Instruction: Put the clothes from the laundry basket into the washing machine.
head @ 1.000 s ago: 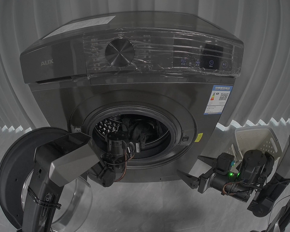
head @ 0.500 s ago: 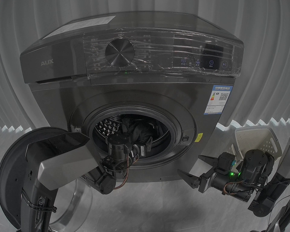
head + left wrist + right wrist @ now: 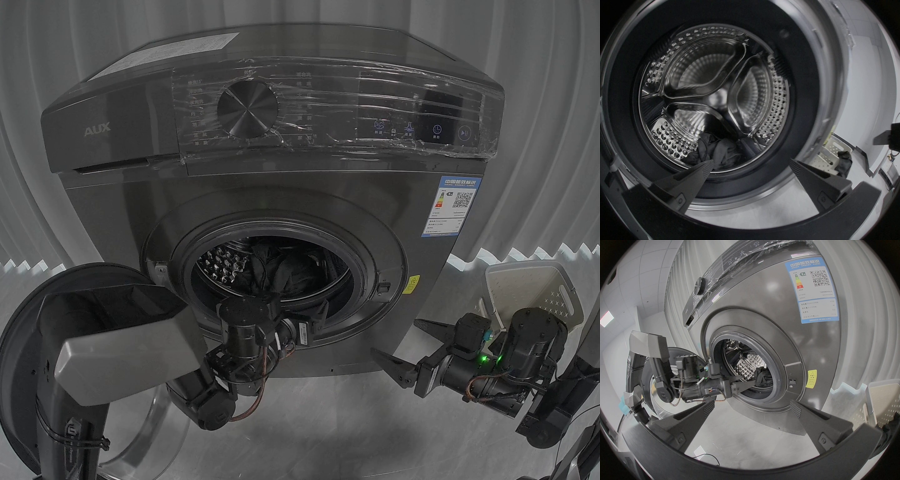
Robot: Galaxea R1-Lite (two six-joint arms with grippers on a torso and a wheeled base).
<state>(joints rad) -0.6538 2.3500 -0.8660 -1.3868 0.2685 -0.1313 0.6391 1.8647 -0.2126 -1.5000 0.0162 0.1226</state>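
Left pincer (image 3: 750, 162) gapes empty at the mouth of the washing machine (image 3: 281, 187), door (image 3: 28, 325) open alongside.

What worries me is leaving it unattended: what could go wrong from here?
1. The open left gripper sits at the grey washing machine's round opening and could knock the dark rubber door seal.
2. The heap of dark clothes lies near the steel drum's front and might slide out.
3. A dark garment in the white plastic laundry basket could be missed.
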